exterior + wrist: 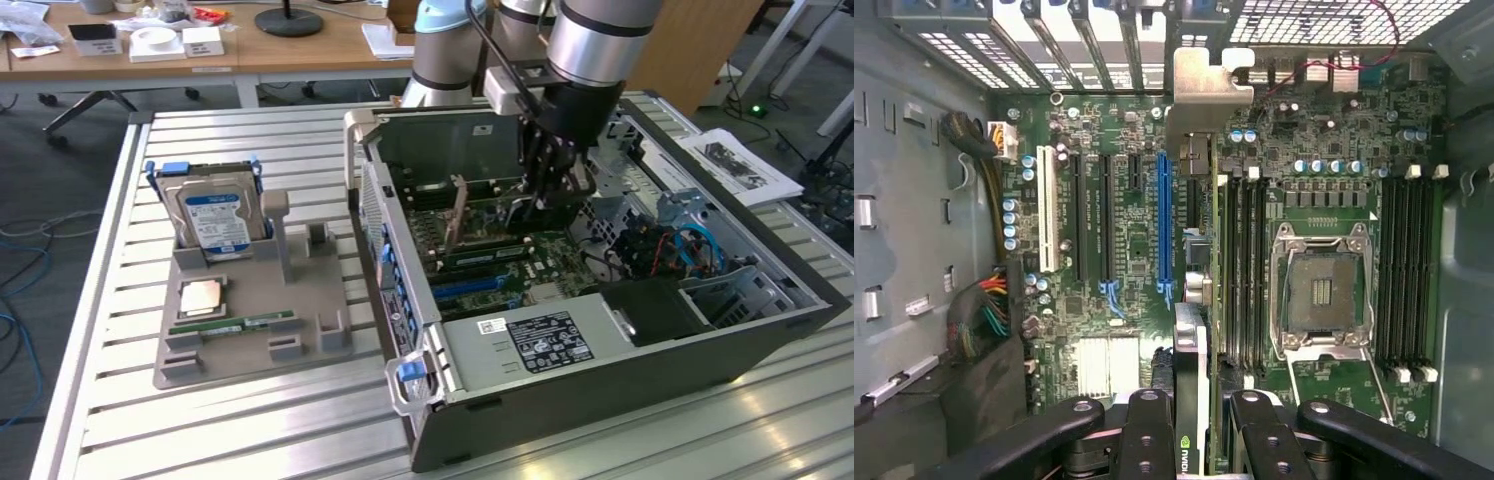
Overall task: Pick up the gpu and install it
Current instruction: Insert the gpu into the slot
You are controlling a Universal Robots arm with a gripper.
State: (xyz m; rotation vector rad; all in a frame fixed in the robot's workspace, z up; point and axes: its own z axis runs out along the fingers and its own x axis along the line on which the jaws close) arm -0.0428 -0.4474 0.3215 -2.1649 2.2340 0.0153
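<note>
My gripper (1196, 405) pinches the gpu (1191, 345), a thin dark card with pale bracket (1199, 85); blue slot (1162, 220) and memory sticks (1240, 260) flank it.

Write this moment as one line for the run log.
gripper: shut on gpu | place: inside PC case, above motherboard | seated in slot: cannot tell

We stood in a robotics lab: a Universal Robots arm (601, 40) rose at twelve o'clock over an opened computer tower (601, 400) on a slatted aluminium bench (200, 440), cluttered wooden desks (267, 55) sat at eleven o'clock, and cables (16, 240) trailed across carpet at nine.
</note>
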